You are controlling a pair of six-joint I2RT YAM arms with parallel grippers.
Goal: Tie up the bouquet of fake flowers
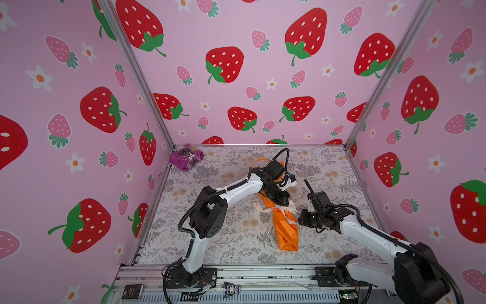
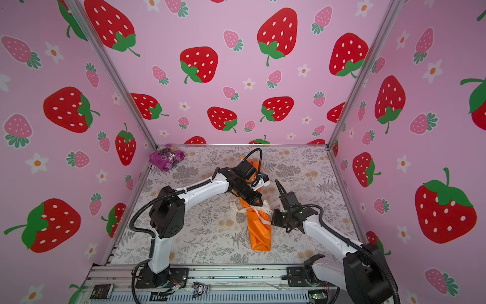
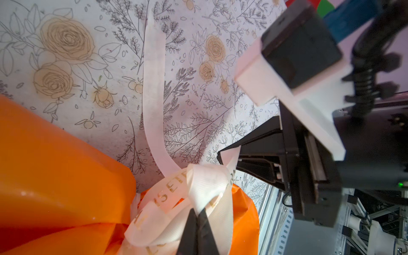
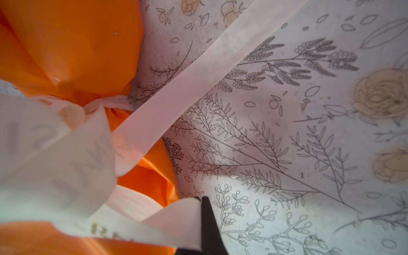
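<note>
two claws, both clenched on ribbon: my left claw (image 3: 197,213) pinches the cream ribbon (image 3: 154,88) right at the knot on top of the bouquet (image 1: 285,231), and my right claw (image 4: 201,199) grips a ribbon end just beside it, only by the very edge of the band. the bouquet lies on the floral worktop (image 1: 210,237) near the middle, its orange wrapping cinched at the waist by the ribbon; the flower heads sit behind my left arm in both top views, so i cannot see them. my worry is the right grip: with so little ribbon between the tips, a firm pull could let it slide out and the knot would slacken. the paper looks slick, so i judge an uneven tug could also walk the ribbon along the wrap or drag the whole bundle across the worktop. the loose tail lying on the worktop could get pulled through and undo the loop. a hard pinch at the knot might crease or tear the wrapping. as for writing, the ribbon carries gold capitals; in the left wrist view i make out something like "iset", in a top view "ern", but no whole word. print on the purple packet (image 1: 186,157) in the far corner is too small to read.
</note>
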